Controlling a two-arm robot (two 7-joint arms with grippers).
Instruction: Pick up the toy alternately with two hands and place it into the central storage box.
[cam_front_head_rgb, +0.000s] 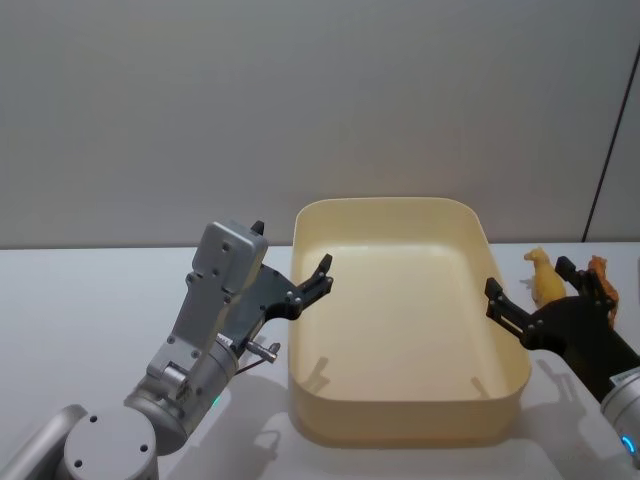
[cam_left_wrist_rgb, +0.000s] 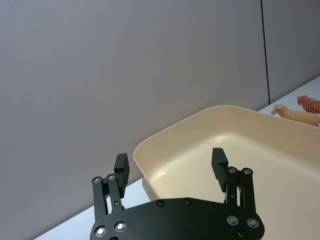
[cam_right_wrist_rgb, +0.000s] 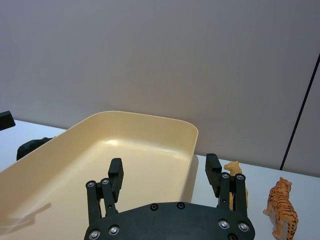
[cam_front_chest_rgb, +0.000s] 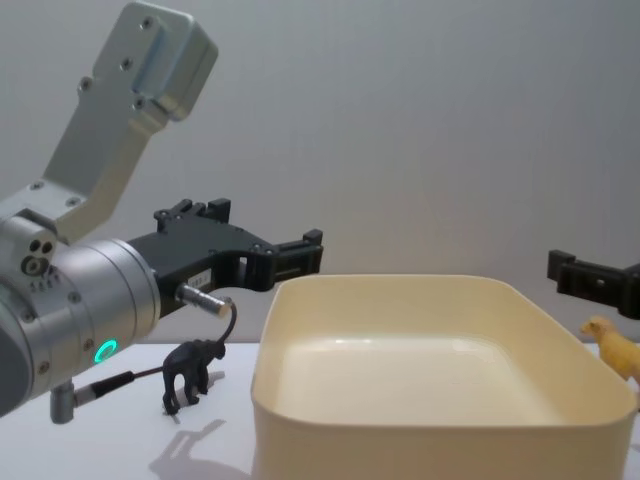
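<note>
The central storage box (cam_front_head_rgb: 400, 418) is a cream tub with nothing inside, standing mid-table. My left gripper (cam_front_head_rgb: 292, 250) hovers open at the tub's left rim, holding nothing; its wrist view shows the gripper (cam_left_wrist_rgb: 170, 161) over the rim (cam_left_wrist_rgb: 165, 137). My right gripper (cam_front_head_rgb: 528, 277) stands open at the tub's right side, empty, with the gripper (cam_right_wrist_rgb: 164, 169) near the right wall. A yellow toy animal (cam_front_head_rgb: 543, 278) and a striped tiger toy (cam_front_head_rgb: 600, 270) stand on the table just beyond it. A black gorilla toy (cam_front_chest_rgb: 190, 375) stands left of the tub, below my left arm.
The white table ends at a grey wall behind the tub. A cable (cam_front_chest_rgb: 225, 330) hangs from my left wrist close above the gorilla. In the right wrist view the tiger (cam_right_wrist_rgb: 284, 207) stands right of the yellow animal (cam_right_wrist_rgb: 232, 167).
</note>
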